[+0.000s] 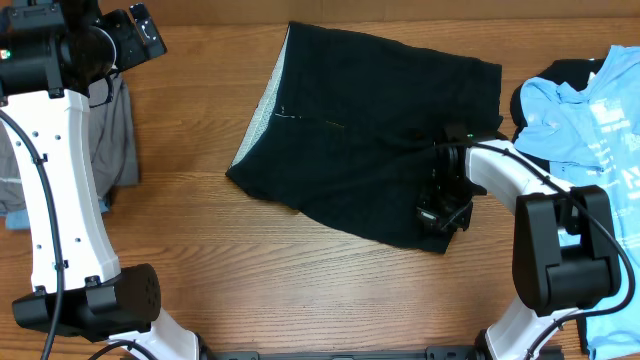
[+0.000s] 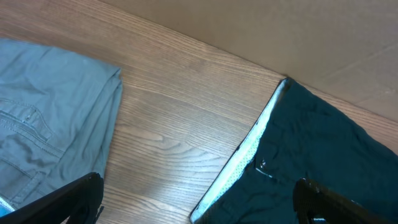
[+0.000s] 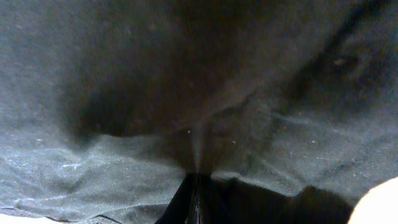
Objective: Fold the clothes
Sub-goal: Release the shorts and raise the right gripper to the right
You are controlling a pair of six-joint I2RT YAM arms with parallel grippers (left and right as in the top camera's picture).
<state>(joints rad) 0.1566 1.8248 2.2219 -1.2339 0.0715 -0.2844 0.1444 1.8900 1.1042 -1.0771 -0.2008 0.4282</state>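
Where the bench (image 1: 300,270) is widest, the black shorts (image 1: 370,130) lie spread roughly flat at its centre, set slightly askew. Their pale grey waistband (image 1: 262,110) is turned to the left side and the leg hems to the right. A few soft creases run across the fabric near the right hem.

The right arm reaches in from the near right corner, its forearm bent inward and low over the cloth. The right gripper (image 1: 443,215) sits on the lower right hem of the shorts. In the right wrist view dark fabric fills the frame and draws to a narrow pinch at the closed fingertips, so the jaws are clamped on that hem.

The left arm stands tall along the left edge, its wrist raised at the far left corner, well apart from the shorts. The left gripper (image 2: 198,186) is spread wide, with one finger showing at each lower corner of its wrist view. It has hold of nothing.

A grey garment (image 1: 110,140) lies beneath that arm at the left edge. A light blue T-shirt (image 1: 600,110) with white print lies rumpled at the right edge, just beside the shorts.
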